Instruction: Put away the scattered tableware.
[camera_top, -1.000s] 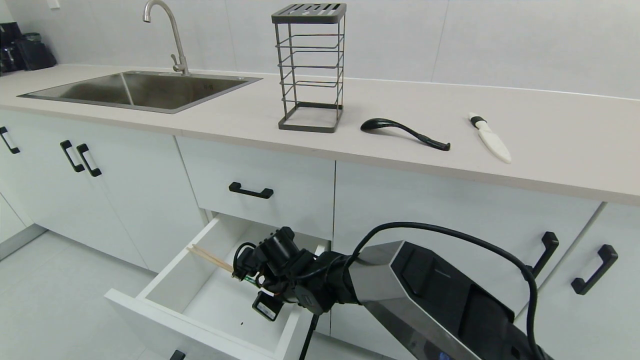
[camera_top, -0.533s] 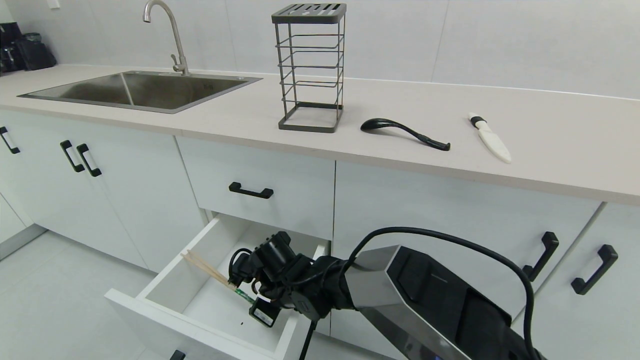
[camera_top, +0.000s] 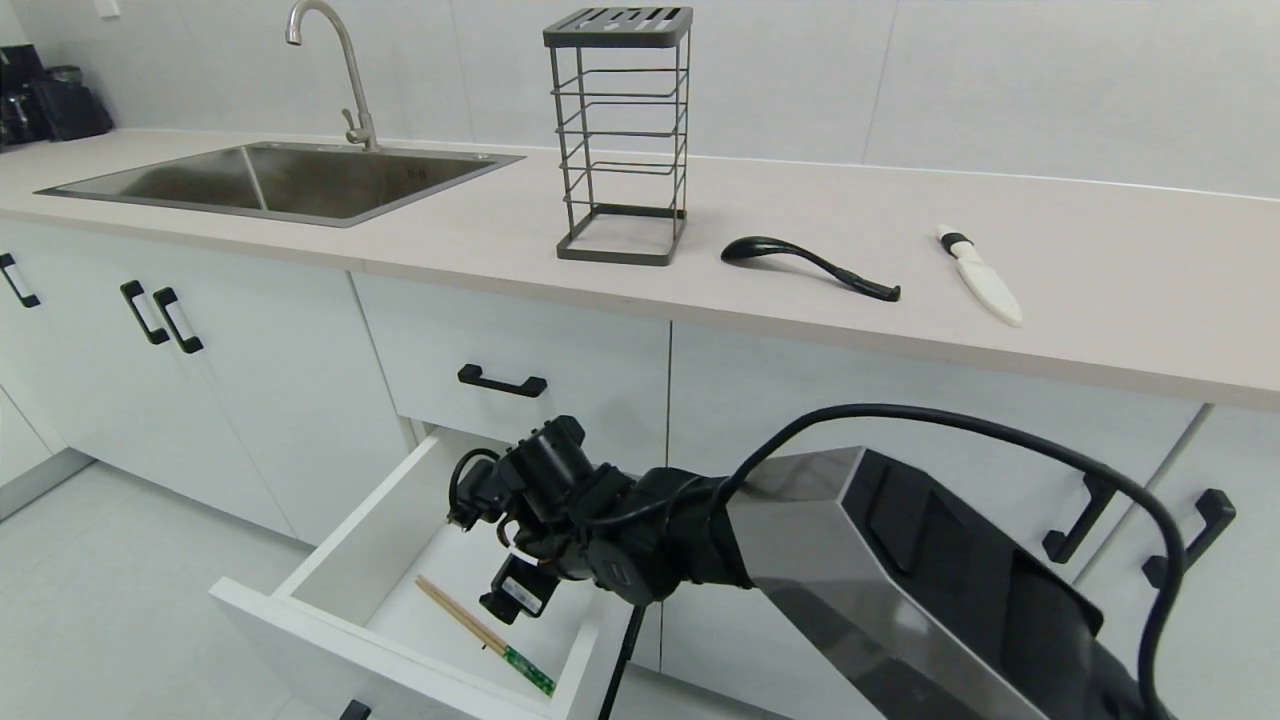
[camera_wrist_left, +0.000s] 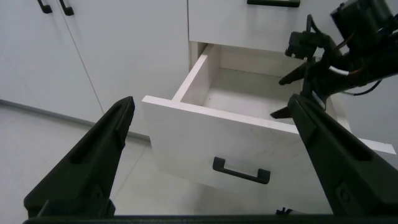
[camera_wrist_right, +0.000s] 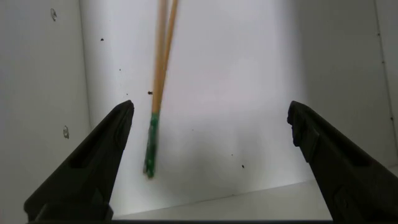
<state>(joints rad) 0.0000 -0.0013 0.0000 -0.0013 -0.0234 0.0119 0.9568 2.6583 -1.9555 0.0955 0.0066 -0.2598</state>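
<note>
There the chopsticks (camera_top: 483, 633) lay, we saw, flat on the floor of the open drawer (camera_top: 350, 530), green tips toward its front. The right gripper (camera_wrist_right: 210, 106) hovered at twelve o'clock from them, fingers spread wide, holding nothing. The left gripper (camera_wrist_left: 211, 99) hung outside the drawer front, fingers wide too. On the worktop (camera_top: 1100, 260), ladle (camera_top: 805, 262) and knife (camera_top: 980, 275) sat at three o'clock of the rack (camera_top: 620, 135).

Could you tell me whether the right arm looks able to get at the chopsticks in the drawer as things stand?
Probably yes. The drawer is pulled open, the chopsticks lie flat on its floor, and the right gripper hangs open above them with nothing between.
</note>
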